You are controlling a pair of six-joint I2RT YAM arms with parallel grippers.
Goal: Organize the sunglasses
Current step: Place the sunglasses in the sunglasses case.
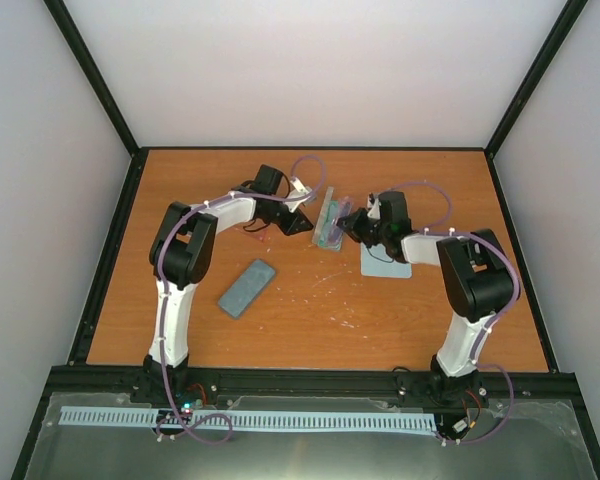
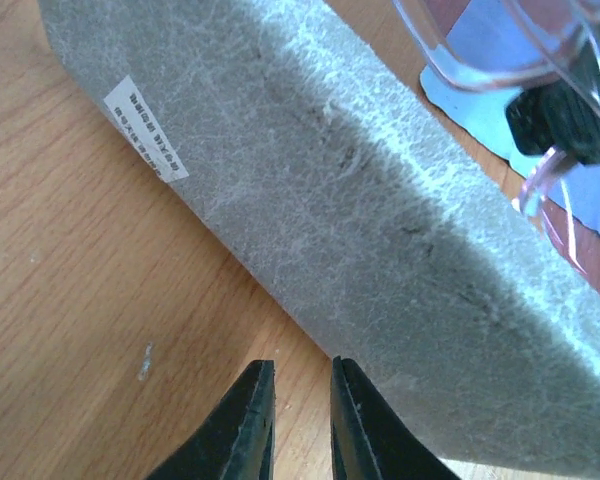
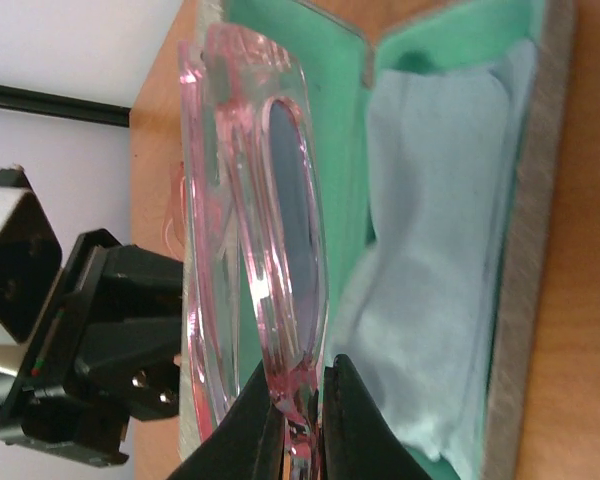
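**Wooden table, open case: sunglasses pinched at the rim, not yet laid in**

White walls enclose an orange-brown table, and both arms are seen meeting at its centre in the top view. The pink, see-through sunglasses are clamped by the right gripper, whose fingers are pressed onto the lower rim of the frame. In the right wrist view they are held left of centre, on edge over the near wall of the open case. They appear not to be seated in it. A pale blue cloth is bunched inside on the green lining.

The left gripper is seen at the bottom of its own view, close to the case's grey shell. Its fingers stand narrowly apart with only bare wood between them.

Slipping or pivoting is judged the main risk, since only a thin edge of smooth plastic is gripped. The glasses could also be propped up by the bunched cloth, or the unheld case could be shoved aside.
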